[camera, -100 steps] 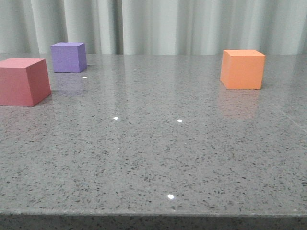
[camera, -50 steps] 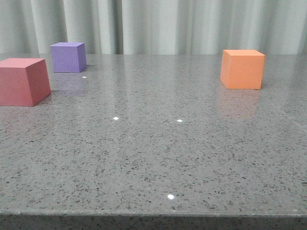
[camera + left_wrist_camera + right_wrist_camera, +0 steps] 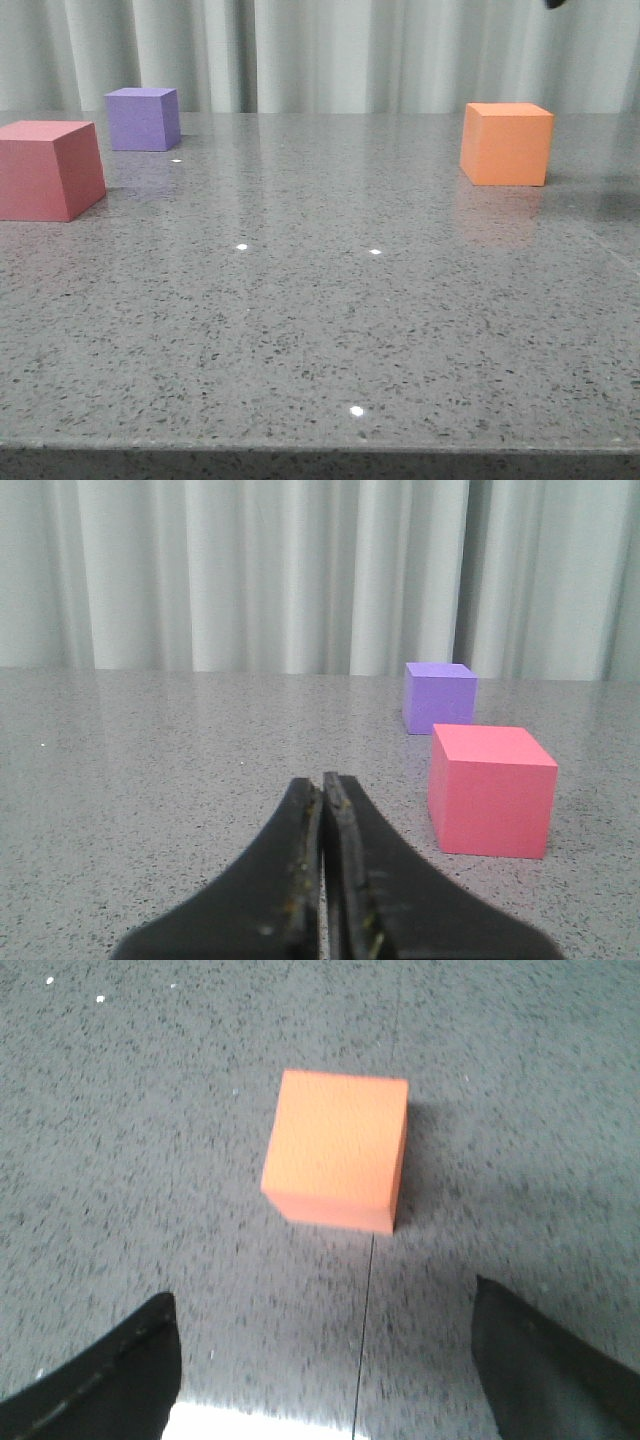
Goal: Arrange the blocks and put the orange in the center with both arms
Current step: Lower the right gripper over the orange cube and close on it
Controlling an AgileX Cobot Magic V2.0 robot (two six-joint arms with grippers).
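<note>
Over on my right side of the speckled grey table [image 3: 330, 330], the orange cube [image 3: 506, 144] sits alone, well apart from the other two, and that is the one I am going for. My right gripper [image 3: 325, 1360] hangs above it with the fingers [image 3: 110, 1370] spread wide, nothing between them, the cube lying on the table ahead of the gap and not yet inside it; in the front view only a dark sliver of that arm [image 3: 555, 4] shows at the top edge. My left gripper [image 3: 322, 880] is low near the table, jaws pressed together and holding nothing, looking toward the red-pink cube [image 3: 491, 790] with the purple cube [image 3: 439, 696] just behind it; the two look close, though I cannot tell if they touch. From the front, red-pink [image 3: 48, 170] is at the left edge and purple [image 3: 143, 118] farther back, so the middle of the table has no block on it. I judge this to be the approach to the first pick: orange is untouched. Next calls for bringing the right fingers down so they straddle the cube on two flat faces, squaring to its edges since it sits slightly turned, then closing. The left needs to open before it can take either block.
</note>
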